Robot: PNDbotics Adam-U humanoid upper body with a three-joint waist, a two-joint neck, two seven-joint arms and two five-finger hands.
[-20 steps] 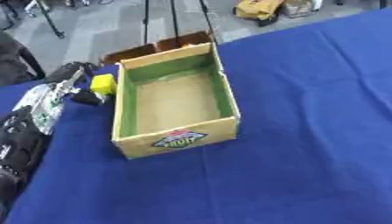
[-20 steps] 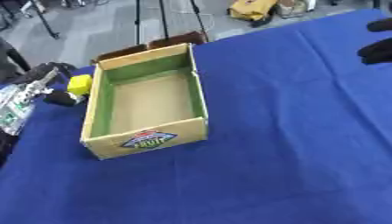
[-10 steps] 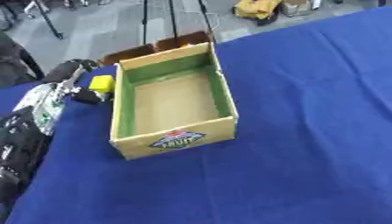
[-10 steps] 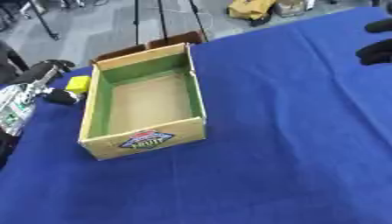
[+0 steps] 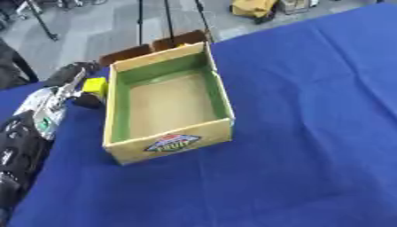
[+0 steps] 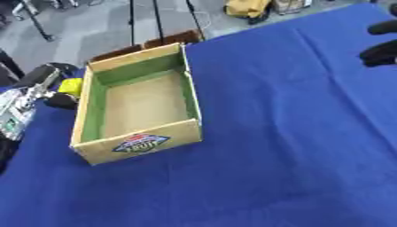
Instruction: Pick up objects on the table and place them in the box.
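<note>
open cardboard box (image 5: 167, 104) with green inner walls sits on the blue table (image 5: 310, 133), nothing inside it. left hand (image 5: 66, 91) just left of the box, fingers closed around a small yellow block (image 5: 95, 85) beside the box's left wall. right hand (image 6: 380, 42) at right edge, can't tell if clenched or released.

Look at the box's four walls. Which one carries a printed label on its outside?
The short wall nearest the camera: it bears a blue and red fruit label. The box's other visible walls are plain cardboard outside, green-lined inside.
</note>
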